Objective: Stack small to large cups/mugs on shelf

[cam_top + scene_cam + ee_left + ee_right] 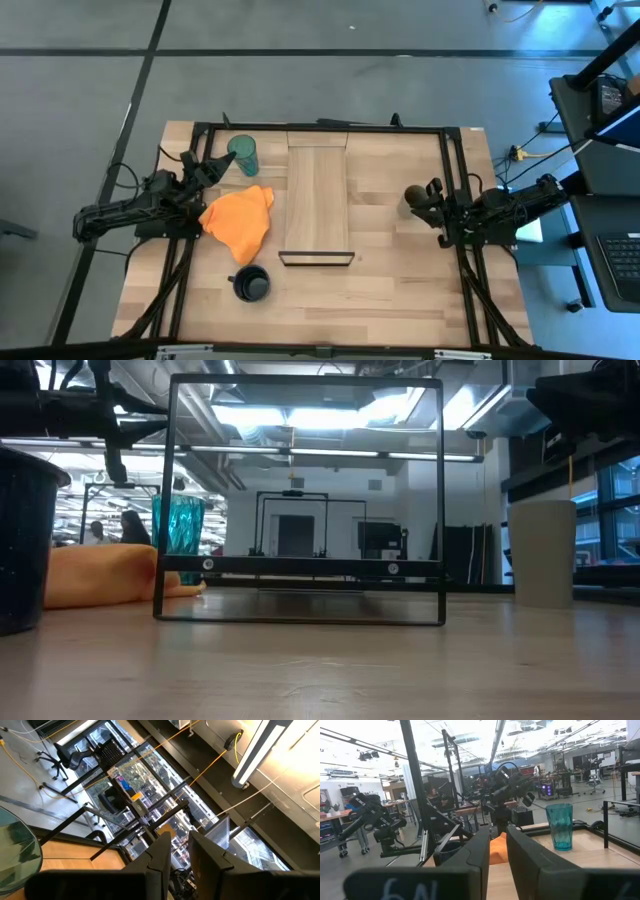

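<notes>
The teal tumbler (243, 153) stands upright at the table's far left; it also shows in the low view (178, 525) and the right wrist view (559, 832). The navy mug (250, 284) stands near the front edge, left of the shelf's frame. The small olive cup (411, 197) stands right of the shelf (318, 198), which lies flat at the table's middle. My left gripper (214, 166) is slightly open, raised and tipped upward, just left of the tumbler. My right gripper (432, 197) is slightly open, raised beside the olive cup (543, 550).
An orange cloth (240, 220) lies crumpled between the tumbler and the mug, left of the shelf. The shelf's dark metal frame (316, 258) stands upright at its near end (300, 500). A black rail frame (330, 128) runs around the table's edges.
</notes>
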`<state>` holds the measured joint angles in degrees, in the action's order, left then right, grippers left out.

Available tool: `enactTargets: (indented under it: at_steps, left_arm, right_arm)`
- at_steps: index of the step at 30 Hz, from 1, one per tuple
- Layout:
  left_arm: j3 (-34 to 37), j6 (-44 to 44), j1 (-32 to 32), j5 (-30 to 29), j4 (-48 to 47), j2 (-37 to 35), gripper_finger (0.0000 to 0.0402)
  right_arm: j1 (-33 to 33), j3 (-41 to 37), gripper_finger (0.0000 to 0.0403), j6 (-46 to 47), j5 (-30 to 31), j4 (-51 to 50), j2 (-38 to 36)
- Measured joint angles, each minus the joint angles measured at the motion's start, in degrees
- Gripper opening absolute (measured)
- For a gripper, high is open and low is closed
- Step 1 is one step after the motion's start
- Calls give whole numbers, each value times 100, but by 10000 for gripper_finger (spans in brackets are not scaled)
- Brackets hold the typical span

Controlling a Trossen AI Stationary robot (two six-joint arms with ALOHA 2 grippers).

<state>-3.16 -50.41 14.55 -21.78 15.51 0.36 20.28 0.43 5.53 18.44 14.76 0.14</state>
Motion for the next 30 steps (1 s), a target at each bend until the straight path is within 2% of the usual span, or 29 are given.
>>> enactTargets:
  at_steps: [25, 28, 30]
  left_arm:
    - [0, 0, 1, 2, 0, 0, 62]
    - [-1, 0, 0, 2, 0, 0, 62]
    - [0, 0, 1, 0, 0, 0, 62]
  right_arm:
    - [-1, 1, 67, 2, 0, 6, -1]
    - [-34, 3, 67, -125, 22, 595, 28]
    - [-38, 152, 67, -150, -337, 1037, 25]
